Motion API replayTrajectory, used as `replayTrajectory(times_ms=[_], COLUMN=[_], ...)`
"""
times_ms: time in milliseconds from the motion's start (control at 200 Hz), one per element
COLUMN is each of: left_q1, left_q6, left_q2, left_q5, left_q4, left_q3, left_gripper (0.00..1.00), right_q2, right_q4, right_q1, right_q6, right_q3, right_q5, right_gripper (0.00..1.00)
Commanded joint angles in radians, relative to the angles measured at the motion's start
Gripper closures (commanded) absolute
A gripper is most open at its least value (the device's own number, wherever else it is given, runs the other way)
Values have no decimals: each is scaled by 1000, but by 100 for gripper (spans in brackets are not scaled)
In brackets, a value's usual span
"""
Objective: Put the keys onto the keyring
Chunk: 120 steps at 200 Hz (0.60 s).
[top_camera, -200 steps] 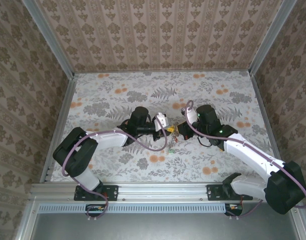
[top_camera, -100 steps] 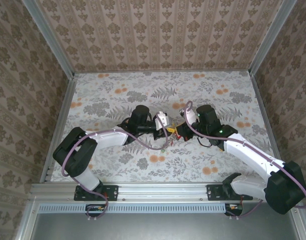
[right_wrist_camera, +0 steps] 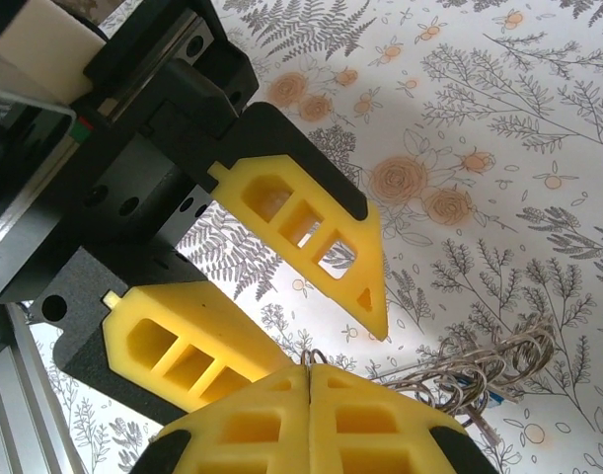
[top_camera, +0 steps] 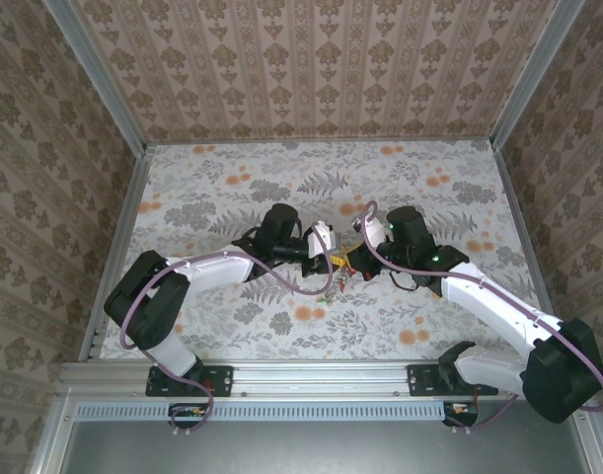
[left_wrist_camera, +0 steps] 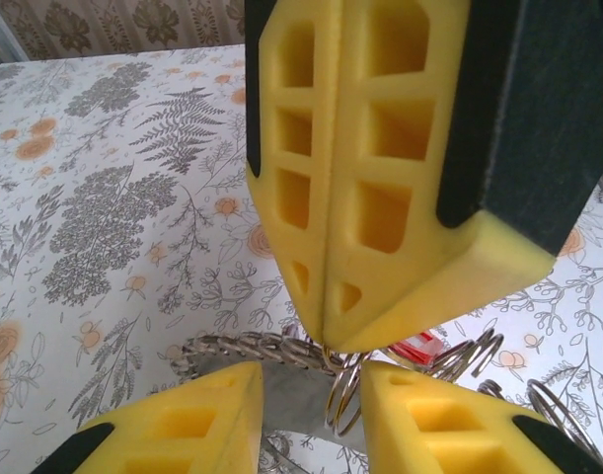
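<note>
Rail first: running along the near edge of the table, carrying both arm bases. Reaching inward from there, left arm and right arm, meeting tip to tip over the middle of the flowered top.

Holding the left hand partly open, gripping nothing, with its two yellow fingers spread to either side of the other hand's tip. Pressing the right hand fully closed, yellow pads flush against each other, and pinching a thin silvery wire loop of the keyring right at the fingertips. In the left wrist view, hanging that loop just under the closed tips, in the gap between the spread left fingers; not possible telling whether touching them.

Trailing away from the pinch, the rest of the keyring: a bundle of thin wire rings sitting low over the table, just beyond the right hand's tips. Hard telling whether resting on the surface or lifted off it. Showing among the rings, keys: one red head just behind the closed fingers, and a speck of blue at the edge of the bundle. Too small for counting.

Stretching on past the hands, the flowered table, ending at the far wall, papered in a brown leaf pattern between metal corner posts.
</note>
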Motion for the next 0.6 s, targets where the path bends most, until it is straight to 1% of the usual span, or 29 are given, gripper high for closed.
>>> replayTrajectory(times_ms=[0, 80, 155, 300, 395, 485, 540, 595], left_q1=[-4, -5, -5, -3, -2, -2, 0, -1], left_q6=[38, 43, 47, 46, 44, 39, 35, 30], left_q2=[3, 0, -3, -9, -15, -24, -28, -29], left_q5=[48, 51, 50, 28, 11, -7, -12, -13], left_q4=[-60, -64, -65, -57, -43, -14, 2, 11], left_q3=[34, 36, 36, 29, 18, 2, -8, -12], left_gripper=[70, 75, 86, 100, 100, 100, 100, 100], right_q2=[-15, -17, -19, -39, -60, -71, -66, -57], right_q4=[2, 0, -4, -12, -22, -41, -51, -55], right_q1=[-1, -1, -1, -1, -2, -2, -4, -5], right_q6=[-20, -21, -21, -14, -2, 22, 36, 51], right_q3=[40, 39, 40, 22, 7, -7, -18, -26], right_q5=[-34, -32, -29, 16, 61, 138, 180, 198], right_gripper=[100, 100, 100, 100, 100, 100, 100, 100])
